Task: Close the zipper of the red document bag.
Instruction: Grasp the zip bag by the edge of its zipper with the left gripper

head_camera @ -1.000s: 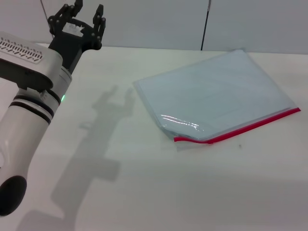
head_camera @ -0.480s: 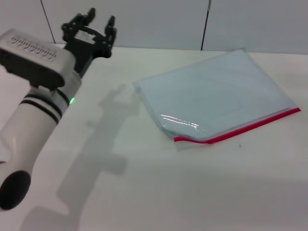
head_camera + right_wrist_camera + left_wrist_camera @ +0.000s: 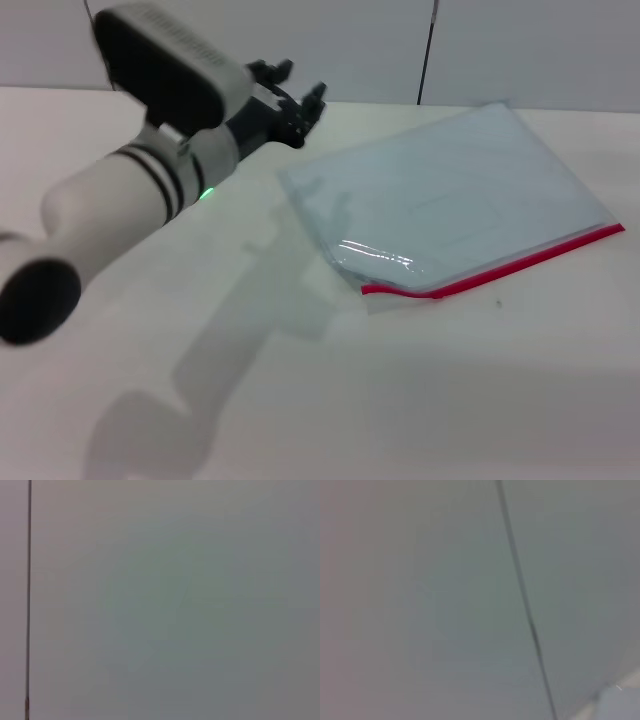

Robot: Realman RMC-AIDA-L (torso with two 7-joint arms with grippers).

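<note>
The document bag (image 3: 450, 200) lies flat on the white table (image 3: 330, 400), a glossy pale blue-grey pouch toward the right. Its zipper (image 3: 500, 268) is the thin red strip along the near edge, from the pouch's near corner to the far right. My left gripper (image 3: 298, 98) hangs open above the table, just left of the bag's far left corner, touching nothing. The left wrist view shows grey wall with a dark seam, and a bit of the table and bag in the lower right corner. The right gripper is out of view; its wrist view shows only wall.
A grey wall (image 3: 500, 45) with a dark vertical seam (image 3: 427, 50) rises behind the table's far edge. The left arm's shadow (image 3: 260, 320) falls across the table in front of the bag.
My left arm has swung right across the table, carrying the open gripper from the far left to beside the bag's far left corner. The bag has not moved.
</note>
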